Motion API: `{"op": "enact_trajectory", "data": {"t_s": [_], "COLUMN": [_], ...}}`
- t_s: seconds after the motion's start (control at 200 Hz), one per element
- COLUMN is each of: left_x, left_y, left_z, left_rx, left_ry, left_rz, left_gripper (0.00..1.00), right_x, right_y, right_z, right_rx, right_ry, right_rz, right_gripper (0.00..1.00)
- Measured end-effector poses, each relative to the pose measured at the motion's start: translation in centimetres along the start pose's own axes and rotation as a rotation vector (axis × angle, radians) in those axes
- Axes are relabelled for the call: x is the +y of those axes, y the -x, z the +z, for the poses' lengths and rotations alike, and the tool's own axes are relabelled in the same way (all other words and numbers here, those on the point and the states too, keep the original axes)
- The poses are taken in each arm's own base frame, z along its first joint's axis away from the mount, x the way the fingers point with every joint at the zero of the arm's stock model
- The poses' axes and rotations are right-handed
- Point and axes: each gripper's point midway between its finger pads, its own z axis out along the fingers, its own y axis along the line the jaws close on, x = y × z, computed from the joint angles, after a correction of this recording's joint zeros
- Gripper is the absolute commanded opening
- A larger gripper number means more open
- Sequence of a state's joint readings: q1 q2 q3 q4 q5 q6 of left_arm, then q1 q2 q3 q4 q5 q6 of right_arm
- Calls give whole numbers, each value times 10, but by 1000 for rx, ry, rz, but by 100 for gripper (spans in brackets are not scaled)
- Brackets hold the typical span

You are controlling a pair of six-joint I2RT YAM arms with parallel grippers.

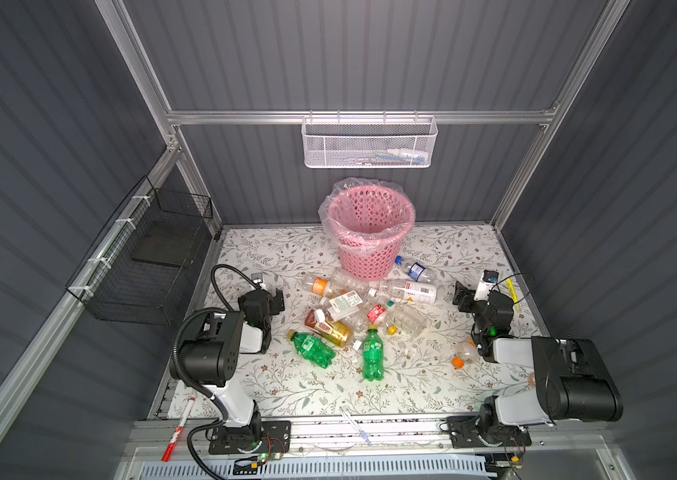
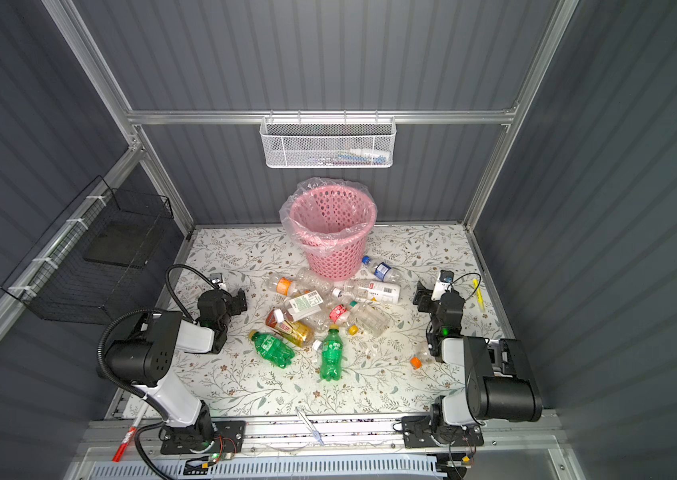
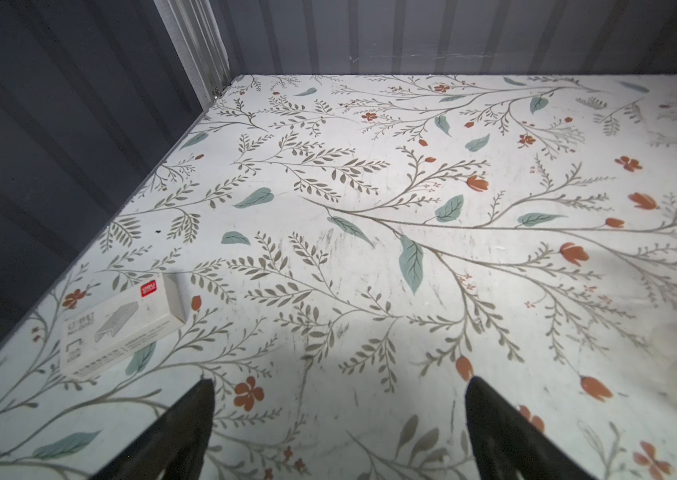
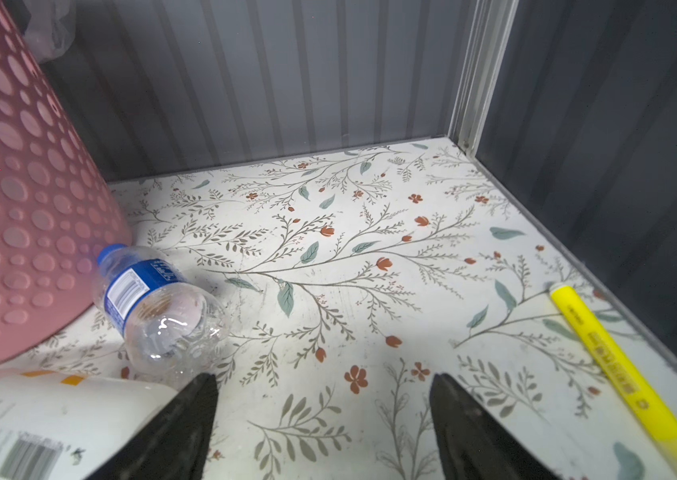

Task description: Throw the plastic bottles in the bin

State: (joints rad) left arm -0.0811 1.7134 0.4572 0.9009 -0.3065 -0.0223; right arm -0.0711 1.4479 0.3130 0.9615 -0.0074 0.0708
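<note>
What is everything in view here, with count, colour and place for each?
bin: one, pink, lined with a clear bag, back centre of the table
bottles: about a dozen, mostly clear, two green, one amber, lying in front of the bin
highlighter: one, yellow, right table edge
marker pen: one, red and white, front left edge
small box: one, white, left table edge
mesh basket: one, white, hung on the back rail
wire basket: one, black, on the left wall
table: one, white with a floral print
left end effector: one, black, open and empty, left of the bottles
right end effector: one, black, open and empty, right of the bottles
</note>
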Motion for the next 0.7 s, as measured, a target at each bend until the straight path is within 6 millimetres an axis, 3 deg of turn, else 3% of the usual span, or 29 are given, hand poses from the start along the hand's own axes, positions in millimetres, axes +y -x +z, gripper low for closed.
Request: {"op": "enact_trajectory", "data": {"t_s": [0.07,0.12,0.265,0.365,0.415,0.48,0.585,0.7], "left_x": [6,7,14,7,-1,-10,-19,-26], "left_y": [4,18,86,129,142,149,137,126], "left_z": [0,0,-4,-10,-15,-23,-37,-52], "left_rx": [37,34,-14,-34,-31,-9,76,149], "left_ry": [34,51,100,63,29,-16,-71,-120], "left_rz": [3,0,-103,-187,-215,-243,-260,-266], "left_gripper": [90,90,88,88,88,87,88,90], "right_x": [-5,-9,-13,-12,-10,-7,-8,-14], "right_y": [2,16,89,112,110,93,52,17], "right_z": [1,3,0,-13,-19,-27,-51,-95], "right_rx": [36,45,8,39,88,197,396,567], "right_ry": [-33,-63,-120,-141,-150,-177,-252,-348], "right_rz": [9,24,132,237,279,328,398,475], "right_gripper": [77,77,75,75,78,78,79,80]}}
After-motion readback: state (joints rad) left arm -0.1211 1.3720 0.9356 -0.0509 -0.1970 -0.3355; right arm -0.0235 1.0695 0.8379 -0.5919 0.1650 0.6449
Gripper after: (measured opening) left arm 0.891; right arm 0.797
